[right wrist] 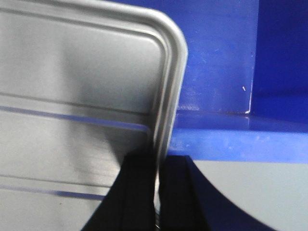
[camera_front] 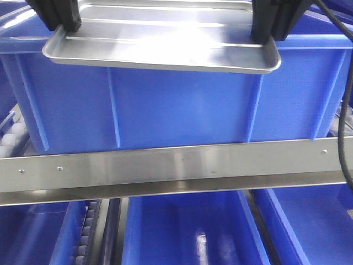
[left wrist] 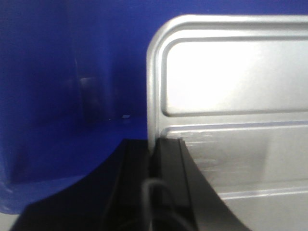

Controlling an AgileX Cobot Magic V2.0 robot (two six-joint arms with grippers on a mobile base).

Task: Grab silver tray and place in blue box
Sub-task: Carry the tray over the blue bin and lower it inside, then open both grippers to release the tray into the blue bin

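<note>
The silver tray (camera_front: 165, 49) hangs level just above the rim of the blue box (camera_front: 165, 110), its near edge jutting out over the box's front wall. My left gripper (camera_front: 55, 16) is shut on the tray's left rim and my right gripper (camera_front: 276, 19) is shut on its right rim. In the left wrist view the tray (left wrist: 231, 96) shows its raised lines, with the gripper (left wrist: 155, 144) clamping its edge over the box's blue inside (left wrist: 72, 96). In the right wrist view the gripper (right wrist: 156, 163) pinches the tray (right wrist: 86, 82) rim above the box wall (right wrist: 216, 62).
A steel rail (camera_front: 176, 165) runs across in front of the box. Below it sit more blue crates (camera_front: 182, 226) and a roller track (camera_front: 88, 232). White rollers (camera_front: 11, 138) show at the left. A black cable (camera_front: 345, 110) hangs down at the right.
</note>
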